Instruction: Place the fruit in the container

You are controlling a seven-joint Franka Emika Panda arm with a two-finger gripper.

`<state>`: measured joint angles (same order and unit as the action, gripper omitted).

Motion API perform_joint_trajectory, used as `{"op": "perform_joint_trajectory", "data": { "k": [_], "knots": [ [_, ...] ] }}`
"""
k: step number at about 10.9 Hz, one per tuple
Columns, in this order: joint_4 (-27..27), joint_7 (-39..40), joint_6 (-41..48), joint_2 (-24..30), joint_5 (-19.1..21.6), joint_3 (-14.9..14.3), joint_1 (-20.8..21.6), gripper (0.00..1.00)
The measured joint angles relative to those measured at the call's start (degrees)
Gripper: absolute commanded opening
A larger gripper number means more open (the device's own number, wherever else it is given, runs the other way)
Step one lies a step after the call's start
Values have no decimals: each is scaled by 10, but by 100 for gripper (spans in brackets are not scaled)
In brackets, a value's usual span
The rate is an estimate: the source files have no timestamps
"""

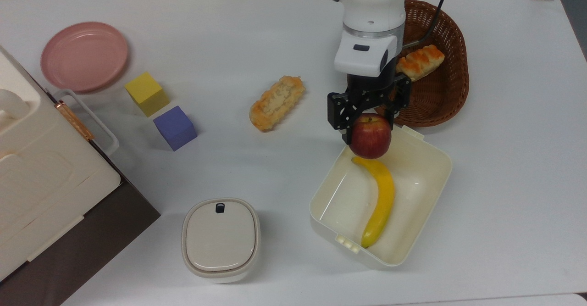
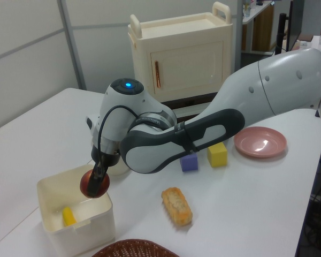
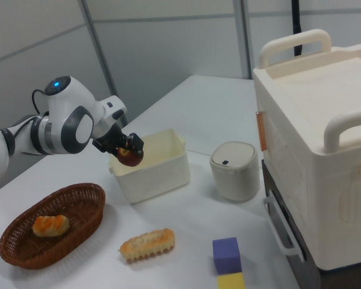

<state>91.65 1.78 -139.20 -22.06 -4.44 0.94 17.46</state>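
The fruit, a dark-red apple (image 1: 370, 136) (image 2: 94, 183) (image 3: 129, 155), hangs in the air with my gripper (image 1: 368, 121) (image 2: 99, 174) (image 3: 121, 144) shut on it from above. It hovers over the upper corner of the container (image 1: 426, 195) (image 2: 98, 223) (image 3: 162, 171), a cream-white open tub, in the top view. A yellow banana (image 1: 380, 199) (image 2: 68, 216) lies inside the tub, its upper tip just under the apple in the top view.
A brown wicker basket (image 1: 447, 99) (image 3: 78, 220) holding a pastry (image 1: 420, 62) stands right behind the tub. Another pastry (image 1: 276, 102), a yellow cube (image 1: 146, 93), a purple cube (image 1: 174, 127), a pink plate (image 1: 84, 56), a lidded beige box (image 1: 220, 239) and a large cream cabinet (image 1: 36, 182) lie to the top view's left.
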Motion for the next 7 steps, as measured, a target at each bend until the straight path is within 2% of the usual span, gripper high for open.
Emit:
{"op": "perform_joint_trajectory", "data": {
  "k": [7],
  "knots": [
    [-1, -1, 0, -6, -14, 7, 3, 100]
  ]
}}
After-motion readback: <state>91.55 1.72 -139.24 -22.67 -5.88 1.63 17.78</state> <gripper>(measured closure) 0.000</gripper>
